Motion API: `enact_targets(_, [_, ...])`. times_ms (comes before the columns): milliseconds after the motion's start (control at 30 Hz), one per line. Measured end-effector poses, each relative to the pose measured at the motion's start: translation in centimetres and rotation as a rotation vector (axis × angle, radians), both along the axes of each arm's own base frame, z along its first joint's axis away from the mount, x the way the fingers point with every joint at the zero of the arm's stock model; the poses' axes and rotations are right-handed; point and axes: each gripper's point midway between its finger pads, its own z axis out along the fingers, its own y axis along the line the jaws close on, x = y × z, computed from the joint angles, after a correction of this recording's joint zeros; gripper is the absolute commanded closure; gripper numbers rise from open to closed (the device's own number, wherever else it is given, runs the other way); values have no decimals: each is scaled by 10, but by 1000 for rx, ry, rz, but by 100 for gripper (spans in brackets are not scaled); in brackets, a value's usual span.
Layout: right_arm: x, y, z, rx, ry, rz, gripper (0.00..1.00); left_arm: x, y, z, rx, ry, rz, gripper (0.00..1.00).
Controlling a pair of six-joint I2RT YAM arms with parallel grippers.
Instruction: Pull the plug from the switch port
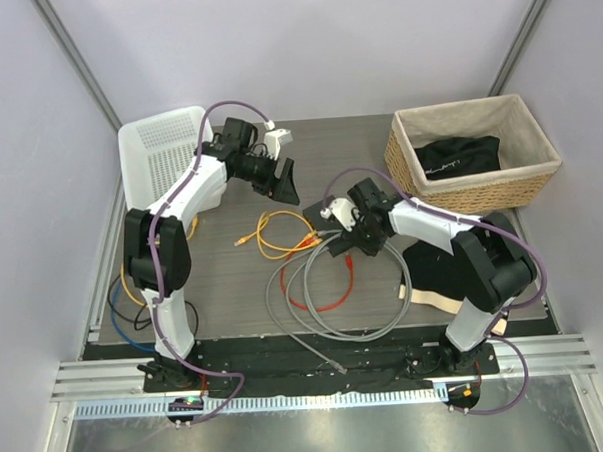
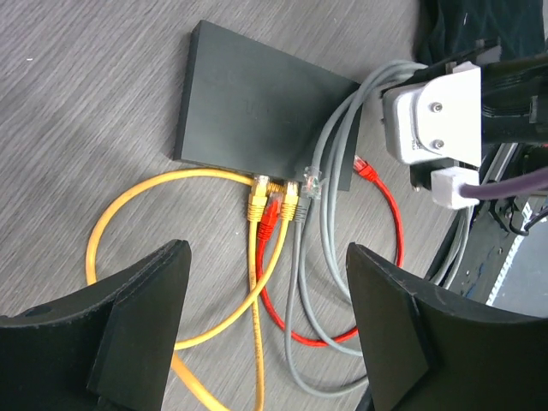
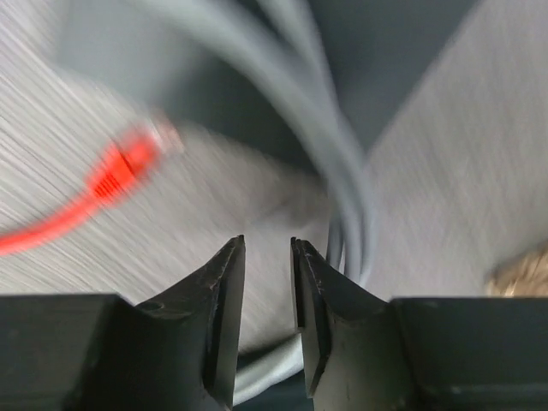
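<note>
Below the left claw (image 2: 267, 257), which hung spread wide and empty above the table (image 2: 77, 103), the switch (image 2: 248, 103) lay flat, its socket edge turned toward that claw. Along that edge the yellow plugs (image 2: 257, 205) and a red plug (image 2: 269, 218) sat side by side. A grey plug (image 2: 311, 182) lay just beside them at the same edge, but whether it was seated could not be told. Off the switch's right corner, a loose plug (image 2: 366, 168), also red, rested on the table. The switch's far and left edges met bare wood with open room around them. Its right edge was crowded by grey cables (image 2: 330, 145) and the right arm's white wrist. The right claw (image 3: 267, 248) stood low over the table, fingers nearly together with a thin gap between them and nothing in it. The grey cables ran ahead of it and just to its right, and the loose plug showed blurred to its left.
</note>
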Motion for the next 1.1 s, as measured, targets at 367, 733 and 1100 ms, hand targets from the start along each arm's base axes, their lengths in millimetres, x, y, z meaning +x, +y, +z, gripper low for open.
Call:
enact_targets(367, [2,-100,-6,-165,-42,-258,63,10,-8,-7,-17,35,4,23])
enact_targets(733, [29,-65,48,100,2,-256,54,2,-14,-39,-15,168,-62,29])
enact_targets(1100, [69,34,92,426,40,-192,70,-24,-15,-83,-27,382,-56,33])
